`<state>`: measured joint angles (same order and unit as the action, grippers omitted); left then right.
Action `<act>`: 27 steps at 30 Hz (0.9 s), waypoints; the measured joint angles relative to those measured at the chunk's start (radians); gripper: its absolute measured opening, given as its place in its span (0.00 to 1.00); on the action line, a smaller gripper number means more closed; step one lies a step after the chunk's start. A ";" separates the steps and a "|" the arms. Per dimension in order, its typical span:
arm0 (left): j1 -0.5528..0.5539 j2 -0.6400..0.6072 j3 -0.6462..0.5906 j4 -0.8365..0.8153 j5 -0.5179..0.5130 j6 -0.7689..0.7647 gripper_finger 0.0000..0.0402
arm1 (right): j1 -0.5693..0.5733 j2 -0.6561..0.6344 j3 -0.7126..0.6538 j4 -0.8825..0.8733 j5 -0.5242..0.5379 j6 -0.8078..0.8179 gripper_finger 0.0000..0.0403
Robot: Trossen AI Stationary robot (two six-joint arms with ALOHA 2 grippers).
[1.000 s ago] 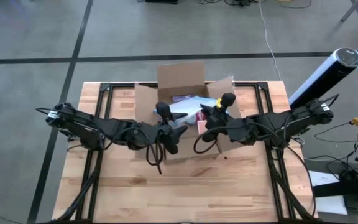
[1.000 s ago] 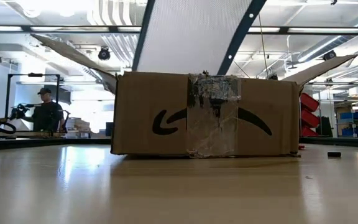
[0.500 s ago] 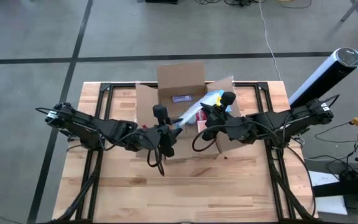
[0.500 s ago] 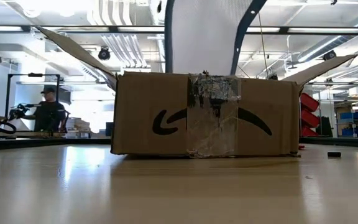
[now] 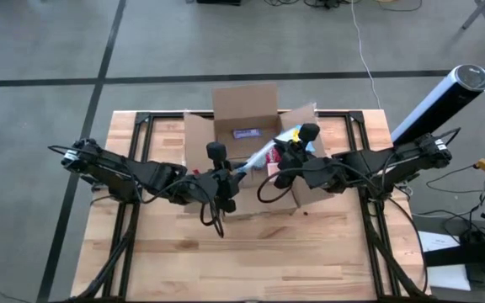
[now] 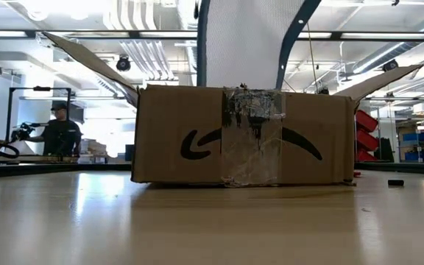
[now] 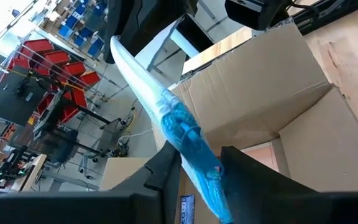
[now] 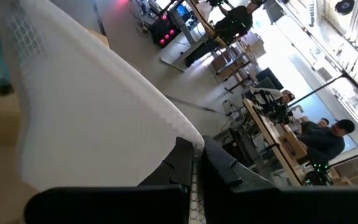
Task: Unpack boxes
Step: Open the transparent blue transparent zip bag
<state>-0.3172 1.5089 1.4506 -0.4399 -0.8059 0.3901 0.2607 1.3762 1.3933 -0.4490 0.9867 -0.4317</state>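
Note:
The open brown box [image 5: 244,114] stands at the table's far middle with its flaps spread. In the low view its taped front [image 6: 250,136] faces me. A clear pouch [image 5: 263,154] with a blue edge is held above the box between both grippers and rises high over it [image 6: 245,44]. My left gripper [image 5: 231,175] is shut on the pouch's near-left end. My right gripper [image 5: 278,158] is shut on it farther right. My left gripper pinches the pouch's blue edge [image 7: 205,177] between its two fingers, at one end of the pouch. The pouch [image 7: 166,112] runs away from the fingers, lifted clear of the box. My right gripper pinches the white bubbled pouch [image 8: 86,124] by its rim [image 8: 188,138] between its two fingers. The sheet stands up past them, off the box.
A purple-printed item [image 5: 244,133] lies inside the box, and something pink [image 5: 273,171] shows by its near right. A white and black cylinder [image 5: 440,99] stands off the table's right. A person [image 6: 59,136] is in the room behind. Bare wood [image 5: 251,252] fills the table's near half.
The pouch has turned in the two grippers. From above it showed broad and white over the box, and now it is a narrow slanting strip. In the low view its band above the box has grown narrower. Both grippers stay shut on it.

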 joint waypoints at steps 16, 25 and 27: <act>0.000 0.000 0.000 -0.084 0.002 -0.029 0.00 | -0.006 0.000 -0.004 -0.024 -0.061 0.047 0.00; 0.000 0.000 0.000 -0.101 0.002 -0.037 0.00 | -0.007 -0.001 -0.004 -0.021 -0.288 0.055 0.00; 0.000 0.000 0.000 -0.101 0.002 -0.037 0.00 | -0.006 -0.001 -0.004 -0.021 -0.325 0.055 0.00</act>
<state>-0.3171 1.5089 1.4506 -0.5407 -0.8043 0.3531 0.2543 1.3750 1.3891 -0.4701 0.6618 -0.3763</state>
